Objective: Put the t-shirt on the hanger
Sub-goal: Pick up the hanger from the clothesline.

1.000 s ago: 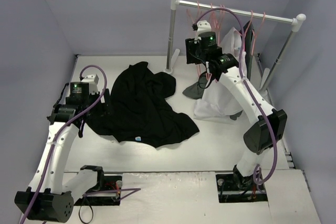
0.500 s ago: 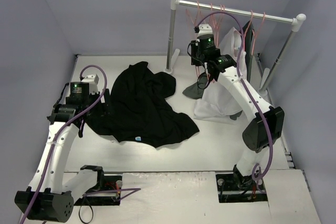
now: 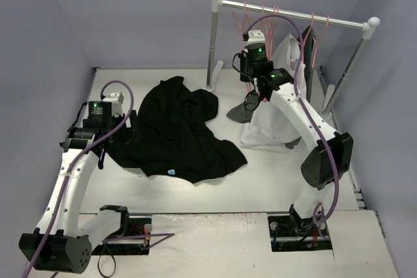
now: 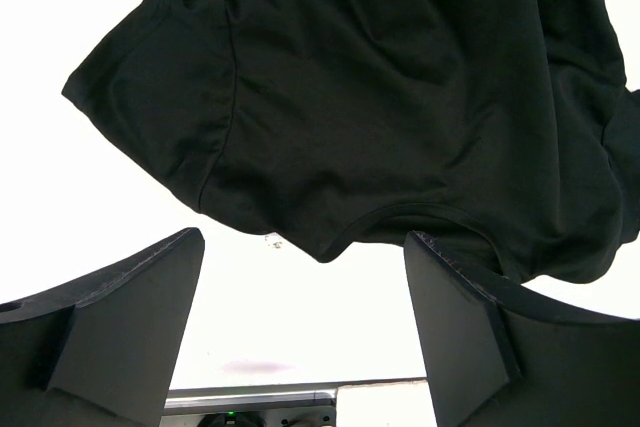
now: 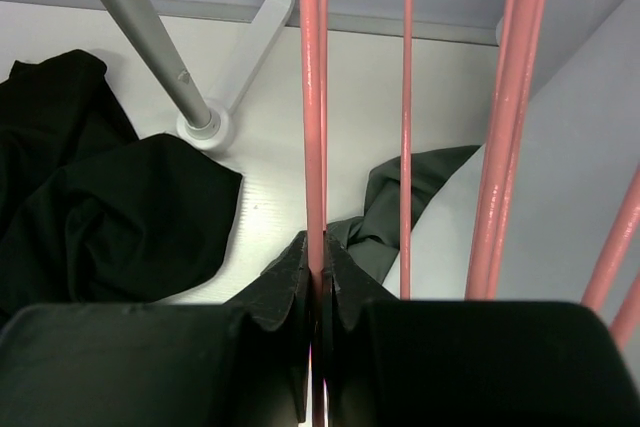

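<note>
The table point(image 3: 260, 187) carries a rack point(image 3: 293, 14) at its far right. The t-shirt point(image 3: 176, 135) lies crumpled on the table left of centre, reaching close to the rack's left foot. The right arm point(image 3: 300, 115) reaches up and forward to the rack's rail, elbow low near the table's right edge. The left arm point(image 3: 68, 174) arches to the t-shirt's left edge, wrist turned down. The left gripper point(image 4: 303, 247) hovers over that edge, jaws spread wide, holding nothing. The right gripper point(image 5: 318, 267) is clenched on a hanger point(image 5: 311, 97) that hangs from the rail
</note>
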`<move>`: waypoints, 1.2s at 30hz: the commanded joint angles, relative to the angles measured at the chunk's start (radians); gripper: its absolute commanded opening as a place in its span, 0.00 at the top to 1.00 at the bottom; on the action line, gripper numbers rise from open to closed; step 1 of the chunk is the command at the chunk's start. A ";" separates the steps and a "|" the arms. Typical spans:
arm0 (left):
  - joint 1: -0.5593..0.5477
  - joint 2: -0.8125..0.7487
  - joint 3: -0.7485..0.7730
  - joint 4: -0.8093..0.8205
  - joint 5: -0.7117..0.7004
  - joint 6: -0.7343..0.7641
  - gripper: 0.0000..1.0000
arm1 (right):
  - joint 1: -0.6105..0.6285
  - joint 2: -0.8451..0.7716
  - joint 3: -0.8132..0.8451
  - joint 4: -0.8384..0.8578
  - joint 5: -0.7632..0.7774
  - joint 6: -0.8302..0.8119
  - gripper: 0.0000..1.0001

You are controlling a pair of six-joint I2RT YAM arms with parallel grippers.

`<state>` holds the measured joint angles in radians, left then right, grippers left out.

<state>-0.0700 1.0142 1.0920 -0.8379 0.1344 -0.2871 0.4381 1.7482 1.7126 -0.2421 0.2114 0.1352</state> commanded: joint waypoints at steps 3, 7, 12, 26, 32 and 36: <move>0.001 -0.003 0.017 0.007 0.020 0.014 0.23 | 0.010 -0.135 0.028 0.080 0.065 -0.008 1.00; 0.001 -0.001 0.004 0.007 0.024 0.002 0.23 | 0.011 -0.184 0.028 0.081 0.048 -0.024 1.00; 0.000 0.016 -0.013 0.008 0.024 -0.021 0.23 | 0.012 -0.258 -0.003 0.081 0.024 -0.036 1.00; -0.198 0.259 -0.072 0.150 -0.033 -0.178 0.23 | 0.061 -0.685 -0.478 0.078 -0.257 -0.053 1.00; -0.208 0.438 -0.048 0.273 -0.037 -0.231 0.23 | 0.162 -0.873 -0.621 0.055 -0.315 -0.075 1.00; -0.209 0.623 0.023 0.338 -0.055 -0.228 0.23 | 0.185 -0.948 -0.710 0.039 -0.318 -0.056 1.00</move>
<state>-0.2737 1.5283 1.0191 -0.6193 0.1047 -0.4868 0.6103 0.8389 1.0582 -0.2535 -0.0803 0.0776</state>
